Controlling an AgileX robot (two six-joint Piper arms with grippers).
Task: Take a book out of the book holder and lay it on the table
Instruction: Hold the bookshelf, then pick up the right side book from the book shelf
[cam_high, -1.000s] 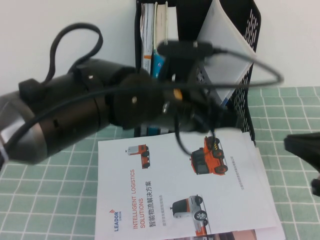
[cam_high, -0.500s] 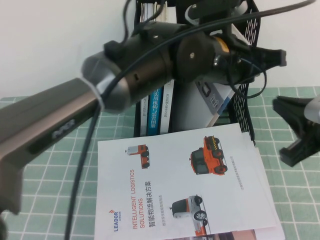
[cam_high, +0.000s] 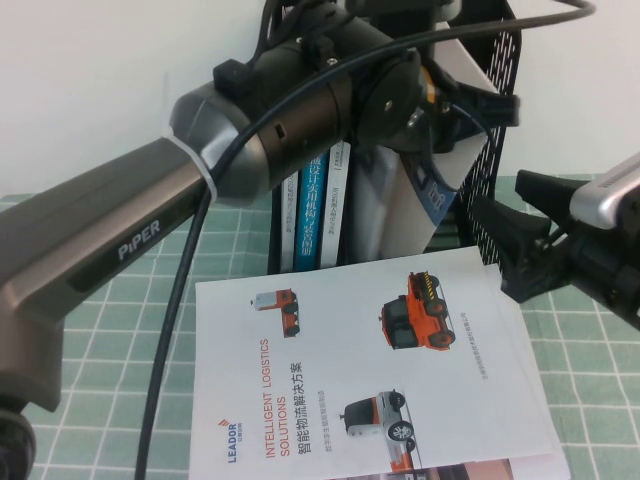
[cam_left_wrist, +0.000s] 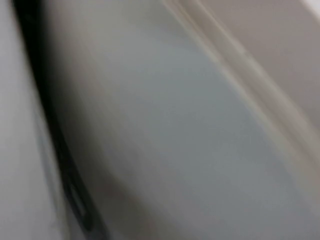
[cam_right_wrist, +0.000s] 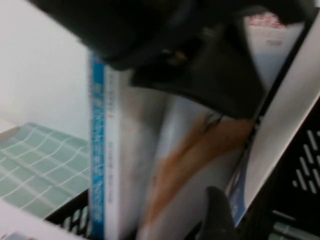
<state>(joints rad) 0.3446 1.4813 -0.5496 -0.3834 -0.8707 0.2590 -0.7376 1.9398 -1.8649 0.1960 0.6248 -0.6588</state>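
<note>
The black perforated book holder (cam_high: 497, 62) stands at the back of the green grid table (cam_high: 90, 380). In the right wrist view the book (cam_right_wrist: 192, 157), pale with a sandy brown band, stands upright inside the book holder (cam_right_wrist: 300, 170), between a blue-spined volume (cam_right_wrist: 98, 150) and a leaning white booklet with a blue corner (cam_right_wrist: 240, 192). My left gripper (cam_high: 470, 105) is high up in the holder by that leaning booklet (cam_high: 435, 195). My right gripper (cam_high: 500, 240) is open just outside the holder's right front. One of its fingers (cam_right_wrist: 217, 215) sits close in front of the book.
A white brochure with orange vehicles (cam_high: 370, 370) lies flat on the table in front of the holder, over another sheet. The large left arm (cam_high: 250, 130) crosses the view from the lower left to the holder. A white wall is behind.
My right gripper has moved left from the table's edge up to the holder and has opened. The left arm has swung up and into the top of the holder.
</note>
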